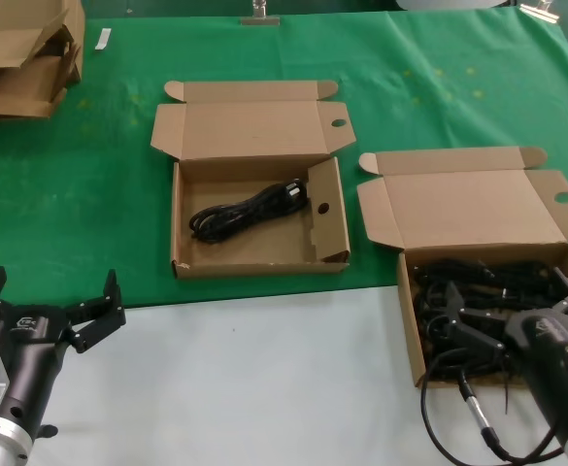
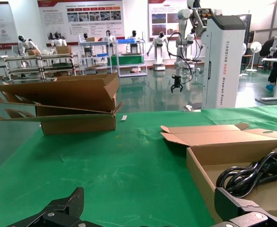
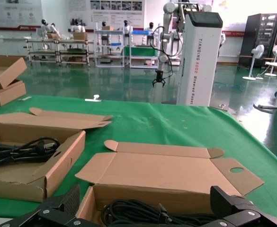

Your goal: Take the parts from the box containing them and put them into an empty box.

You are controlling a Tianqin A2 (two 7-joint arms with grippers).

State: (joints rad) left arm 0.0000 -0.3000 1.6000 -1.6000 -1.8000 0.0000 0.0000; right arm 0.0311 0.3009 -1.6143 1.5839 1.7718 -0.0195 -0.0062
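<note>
left gripper [image 1: 55, 301] spread, idle; right gripper [image 1: 517, 311] spread over parts [image 3: 147, 215]

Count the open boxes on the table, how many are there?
2. The squarer box sits mid-table with one cord inside. The wider box sits at the robot's right, full of cords. The cardboard stack far left may hide more.

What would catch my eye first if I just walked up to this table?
Probably the two open cardboard boxes on the green cloth: the wider box near the right gripper is crammed with black cords, while the squarer box in the middle holds one coiled cord. The left gripper waits open at the near edge.
</note>
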